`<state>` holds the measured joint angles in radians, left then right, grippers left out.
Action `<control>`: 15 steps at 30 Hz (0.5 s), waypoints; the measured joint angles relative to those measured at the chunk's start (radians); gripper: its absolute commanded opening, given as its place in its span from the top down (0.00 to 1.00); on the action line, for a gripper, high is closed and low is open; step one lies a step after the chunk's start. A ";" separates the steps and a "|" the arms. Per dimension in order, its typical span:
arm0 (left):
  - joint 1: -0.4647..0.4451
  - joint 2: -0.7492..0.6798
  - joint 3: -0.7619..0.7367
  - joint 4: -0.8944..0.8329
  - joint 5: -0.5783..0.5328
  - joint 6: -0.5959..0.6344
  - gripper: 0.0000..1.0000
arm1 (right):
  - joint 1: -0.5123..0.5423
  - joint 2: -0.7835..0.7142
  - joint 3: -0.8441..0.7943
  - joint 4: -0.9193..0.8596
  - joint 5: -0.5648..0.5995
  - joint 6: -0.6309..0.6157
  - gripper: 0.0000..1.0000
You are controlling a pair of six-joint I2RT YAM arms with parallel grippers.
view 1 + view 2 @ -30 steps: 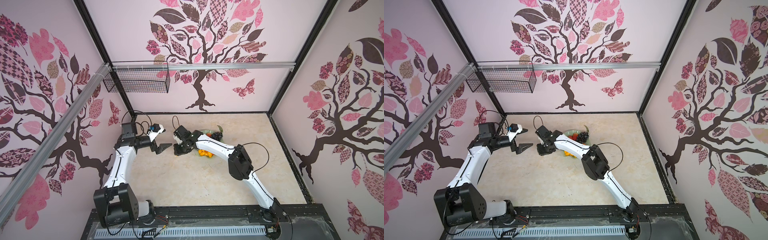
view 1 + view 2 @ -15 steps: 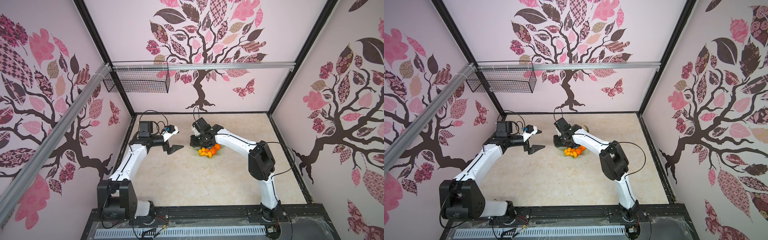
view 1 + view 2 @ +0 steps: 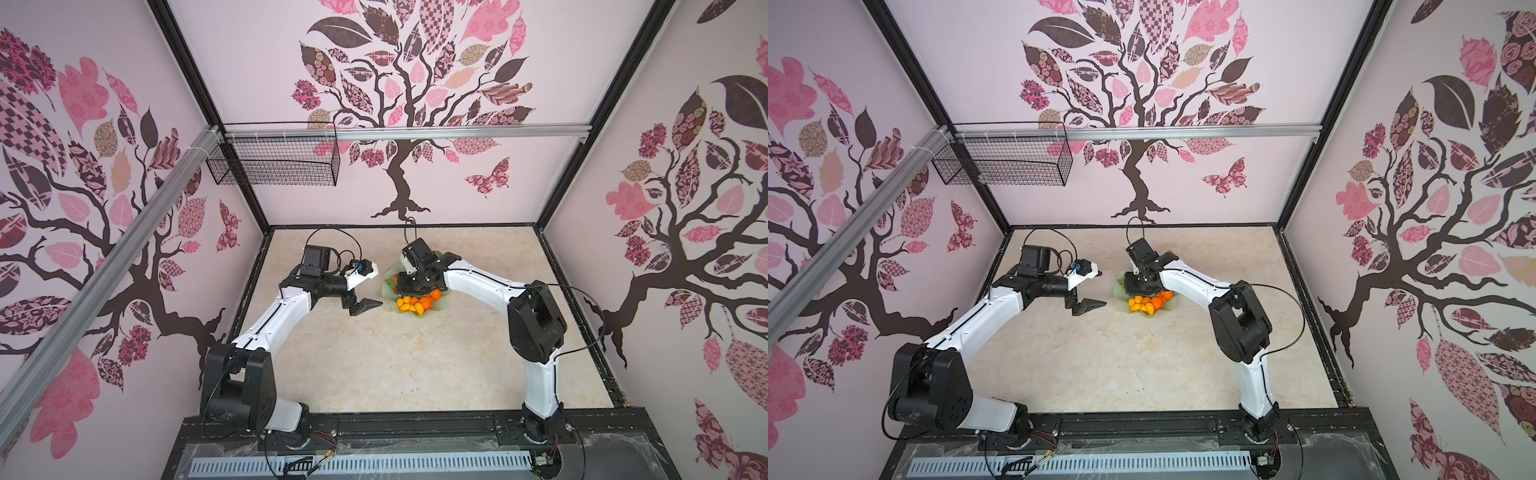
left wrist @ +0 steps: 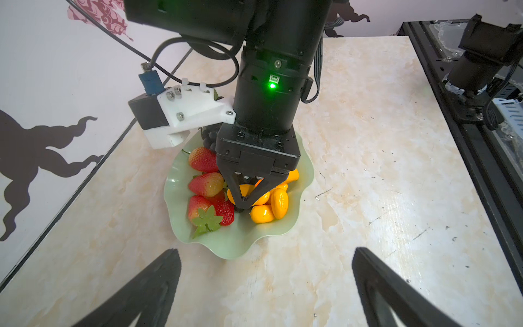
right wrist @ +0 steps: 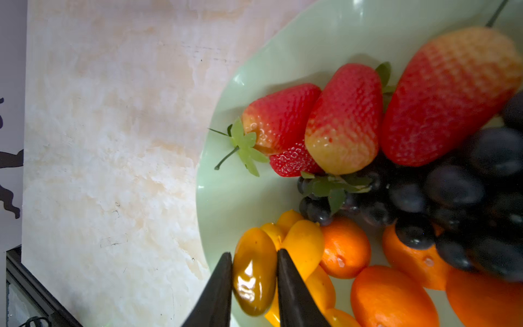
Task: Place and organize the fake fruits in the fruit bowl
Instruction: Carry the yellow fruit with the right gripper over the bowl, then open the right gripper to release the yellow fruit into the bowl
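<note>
- In both top views a black wire basket [image 3: 274, 166] [image 3: 1005, 164] hangs from the rail on the back wall, well apart from everything on the marbled beige desk [image 3: 395, 361] [image 3: 1121, 357].
- In both top views the fruit bowl [image 3: 441, 306] [image 3: 1174, 305] sits mid-desk toward the back. The right tool [image 3: 415, 286] [image 3: 1142, 286] hangs over its far half and hides the fruit there, so only orange and yellow pieces show at the near rim.
- The left tool [image 3: 365, 305] [image 3: 1090, 305] hovers just beside the bowl's left edge.
- In the left wrist view the right tool's [image 4: 243, 202] black body and its white camera mount [image 4: 184, 113] block the middle and back of the bowl [image 4: 175, 181], a glossy pale green dish with a wavy rim.
- A little of the dark grape bunch [image 4: 208, 138] peeks out behind that body.
- Dimpled red strawberries [image 4: 206, 184] line one side, one of them with a green leafy cap. Smooth oval kumquats [image 4: 278, 202] lie on the other side.
- The left tool's [image 4: 266, 250] black fingers stand wide apart over bare desk, short of the bowl.
- In the right wrist view the right tool's [image 5: 254, 254] pointed black fingers are clamped on one glossy kumquat [image 5: 254, 283] at the bowl's [image 5: 249, 195] edge, against the other kumquats.
- Round tangerines [image 5: 393, 297] lie next to them. The grape bunch [image 5: 452, 184] — shiny, near-black — rests between the tangerines and the strawberries [image 5: 342, 119].
</note>
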<state>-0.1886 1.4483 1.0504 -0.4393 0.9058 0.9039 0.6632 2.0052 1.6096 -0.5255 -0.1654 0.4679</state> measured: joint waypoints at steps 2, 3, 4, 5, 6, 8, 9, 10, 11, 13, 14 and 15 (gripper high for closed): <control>0.000 0.000 0.000 0.000 -0.006 0.003 0.01 | 0.000 0.001 0.002 0.000 -0.005 0.000 0.69; 0.000 0.000 0.000 0.000 -0.008 0.005 0.01 | 0.000 0.002 0.003 -0.001 -0.010 0.000 0.69; 0.000 0.000 0.000 0.000 -0.008 0.006 0.01 | 0.000 0.003 0.006 -0.001 -0.013 0.000 0.68; 0.000 0.000 0.000 0.000 -0.009 0.006 0.01 | 0.000 0.004 0.007 0.000 -0.017 0.000 0.68; 0.000 0.000 0.000 0.000 -0.010 0.007 0.01 | 0.000 0.004 0.007 -0.001 -0.023 0.000 0.67; 0.000 0.000 0.000 0.000 -0.012 0.009 0.01 | 0.000 0.004 0.007 -0.001 -0.032 0.000 0.66; 0.000 0.000 0.000 0.000 -0.012 0.009 0.01 | 0.000 0.005 0.007 -0.001 -0.038 0.000 0.66; 0.000 0.000 0.000 0.000 -0.013 0.010 0.01 | 0.000 0.006 0.008 -0.001 -0.042 0.000 0.65; 0.000 0.000 0.000 -0.001 -0.013 0.010 0.02 | 0.000 0.009 0.009 -0.001 -0.049 0.000 0.65; 0.000 0.000 0.000 -0.002 -0.013 0.010 0.01 | 0.000 0.016 0.015 -0.002 -0.057 0.000 0.65; 0.000 0.000 0.000 -0.003 -0.014 0.010 0.01 | 0.000 0.020 0.018 -0.002 -0.060 0.000 0.65; 0.000 0.000 0.000 -0.003 -0.015 0.010 0.02 | 0.000 0.022 0.018 -0.002 -0.063 0.000 0.65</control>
<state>-0.1886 1.4483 1.0504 -0.4427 0.8909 0.9142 0.6636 2.0270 1.6279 -0.5270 -0.2279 0.4675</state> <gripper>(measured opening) 0.986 0.353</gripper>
